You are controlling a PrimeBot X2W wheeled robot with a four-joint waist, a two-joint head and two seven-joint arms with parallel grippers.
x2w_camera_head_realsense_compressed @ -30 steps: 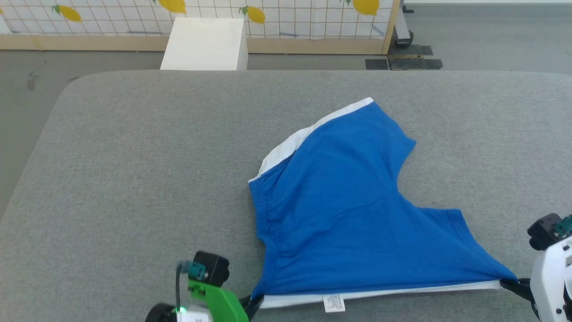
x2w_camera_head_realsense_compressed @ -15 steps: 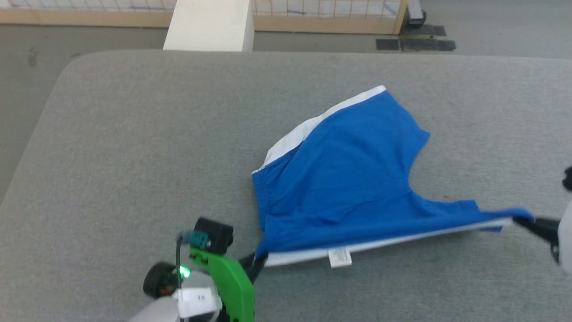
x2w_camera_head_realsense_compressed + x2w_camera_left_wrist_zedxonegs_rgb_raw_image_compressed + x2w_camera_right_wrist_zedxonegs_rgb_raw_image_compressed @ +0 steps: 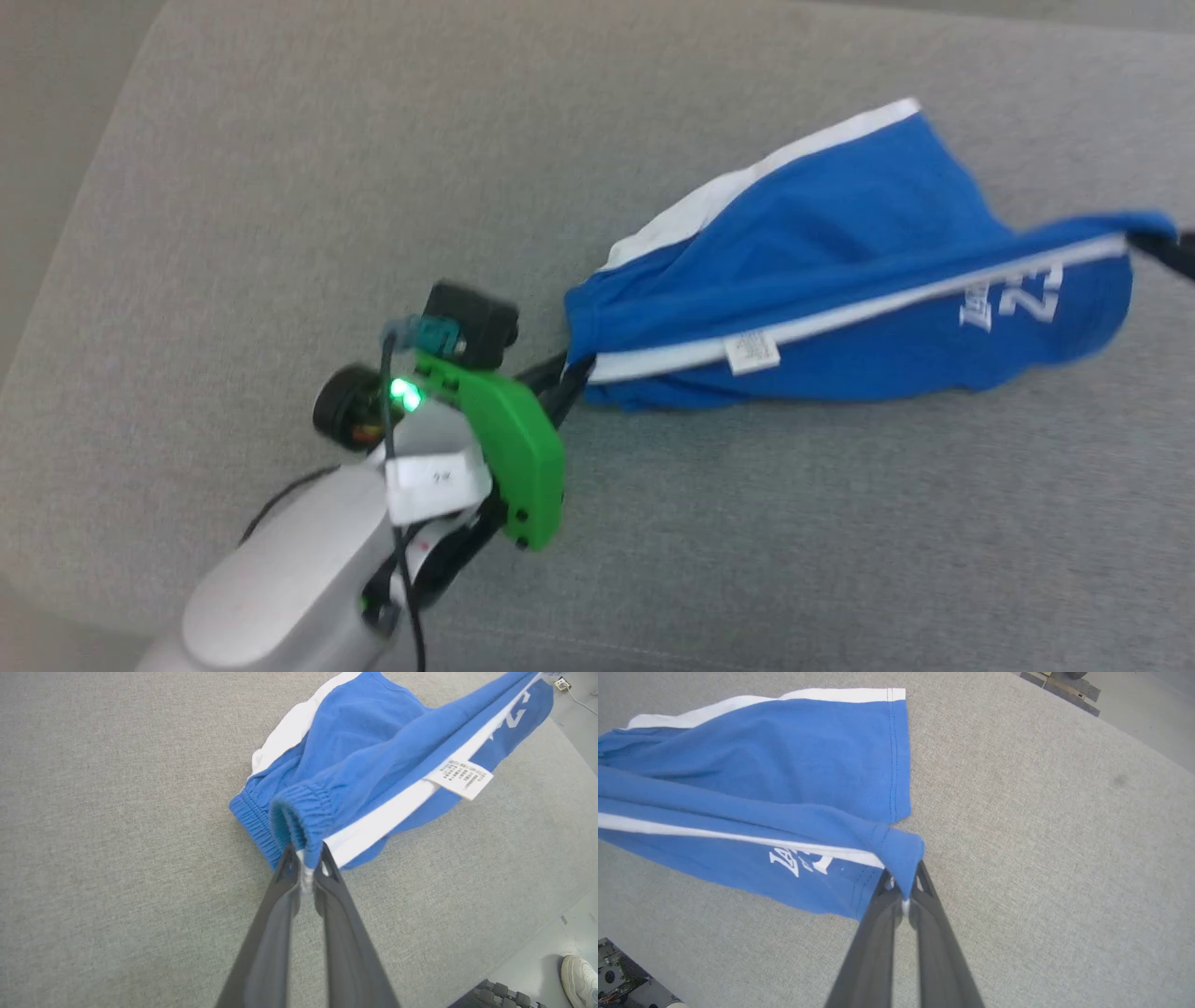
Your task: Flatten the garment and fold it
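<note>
The garment (image 3: 840,271) is a pair of bright blue shorts with white side stripes, stretched between both grippers above the grey padded table (image 3: 280,187). My left gripper (image 3: 571,369) is shut on the gathered waistband corner (image 3: 299,826). My right gripper (image 3: 903,891) is shut on a leg hem corner (image 3: 901,851); its dark finger shows at the right edge (image 3: 1167,250) of the head view. The near half hangs lifted, showing white lettering (image 3: 1013,299) and a small white label (image 3: 752,350). The far half (image 3: 794,751) still lies on the table.
The table's rounded left edge (image 3: 65,271) drops to bare floor. In the left wrist view a white shoe (image 3: 579,975) stands on the floor past the table's edge. Dark floor plates (image 3: 1069,688) lie beyond the far edge in the right wrist view.
Both grippers have risen and moved away from me, lifting the near edge of the shorts off the table so the printed side shows. The head camera has tilted down.
</note>
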